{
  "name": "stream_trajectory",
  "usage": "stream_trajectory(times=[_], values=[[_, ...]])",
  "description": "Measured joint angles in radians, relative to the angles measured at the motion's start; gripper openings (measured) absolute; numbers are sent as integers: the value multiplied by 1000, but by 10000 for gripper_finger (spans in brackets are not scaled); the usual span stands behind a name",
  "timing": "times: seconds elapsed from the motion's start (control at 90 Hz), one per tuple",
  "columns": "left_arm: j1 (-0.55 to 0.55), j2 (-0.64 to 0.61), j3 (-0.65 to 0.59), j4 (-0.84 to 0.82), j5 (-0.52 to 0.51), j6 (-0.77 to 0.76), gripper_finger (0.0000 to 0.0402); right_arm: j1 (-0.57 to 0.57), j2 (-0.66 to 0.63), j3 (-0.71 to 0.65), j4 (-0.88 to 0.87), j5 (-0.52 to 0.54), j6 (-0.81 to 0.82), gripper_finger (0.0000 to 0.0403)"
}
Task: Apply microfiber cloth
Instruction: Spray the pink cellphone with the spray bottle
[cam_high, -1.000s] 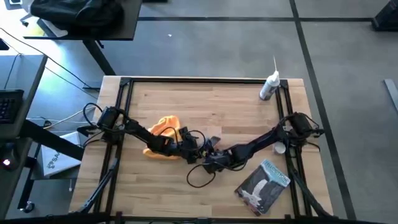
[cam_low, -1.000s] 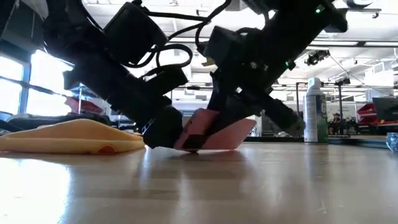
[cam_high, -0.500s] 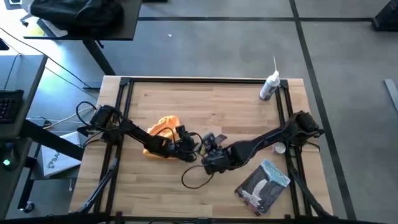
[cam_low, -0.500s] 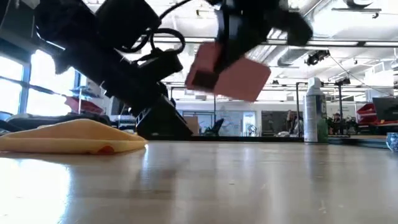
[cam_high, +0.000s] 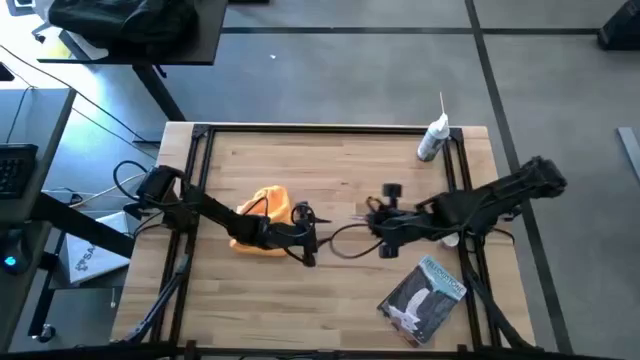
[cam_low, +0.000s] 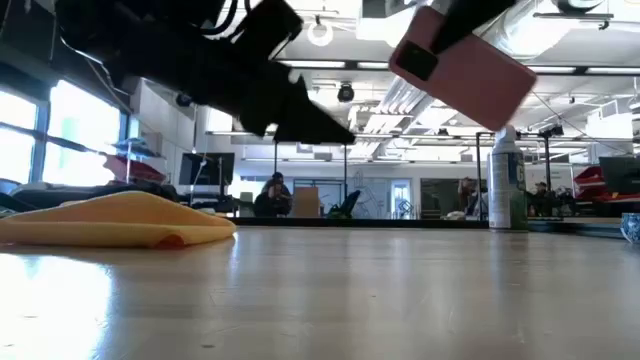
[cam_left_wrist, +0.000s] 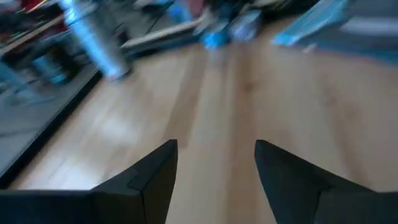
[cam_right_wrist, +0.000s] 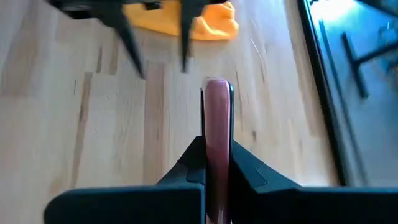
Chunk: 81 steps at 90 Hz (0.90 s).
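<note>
The orange-yellow microfiber cloth (cam_high: 262, 215) lies bunched on the wooden table, left of centre; it also shows in the low view (cam_low: 120, 220) and the right wrist view (cam_right_wrist: 193, 22). My left gripper (cam_high: 305, 243) hovers open just right of the cloth, above the table (cam_left_wrist: 214, 162), with nothing between its fingers. My right gripper (cam_high: 375, 215) is right of centre, shut on a phone with a pink back (cam_low: 460, 65), held in the air. My right gripper pinches the phone's two flat faces between its two fingers, at the phone's near end (cam_right_wrist: 216, 152). The fingers reach in from the table's right side and lie along the phone. The phone is lifted clear of the table and tilted, its free end (cam_low: 415, 62) toward the cloth.
A spray bottle (cam_high: 432, 138) stands at the far right. A grey-blue printed packet (cam_high: 425, 298) lies at the near right, with a small white cup (cam_high: 450, 238) beside the right arm. Bare wood lies between the grippers and along the near edge.
My right gripper has lifted the phone from the table beside the cloth and carried it up and toward the right edge. The phone, which lay low on the wood, now hangs tilted in the air. My left gripper has risen off the table, staying near the cloth.
</note>
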<state>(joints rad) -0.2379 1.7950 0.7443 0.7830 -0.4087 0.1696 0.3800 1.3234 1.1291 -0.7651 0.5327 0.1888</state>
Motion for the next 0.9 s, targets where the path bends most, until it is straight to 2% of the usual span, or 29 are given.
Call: stream_trajectory(times=[0.189,0.322,0.433,0.533,0.633,0.756,0.9], values=[[91,0,-134,471,236,-44,197,34,-127,-221,283,-14,72,0],[187,0,-195,697,353,-110,197,31,-142,-349,618,36,-8,0],[254,0,-181,736,496,-180,197,4,-126,-432,929,84,-144,0],[290,0,-152,735,597,-219,197,-29,-125,-467,1092,94,-206,0],[298,0,-135,734,618,-220,197,-63,-126,-468,1142,61,-214,0],[297,0,-126,733,610,-223,197,-101,-125,-469,1160,-43,-211,0],[297,0,-125,719,607,-292,197,-127,-118,-469,1178,-56,-194,0]])
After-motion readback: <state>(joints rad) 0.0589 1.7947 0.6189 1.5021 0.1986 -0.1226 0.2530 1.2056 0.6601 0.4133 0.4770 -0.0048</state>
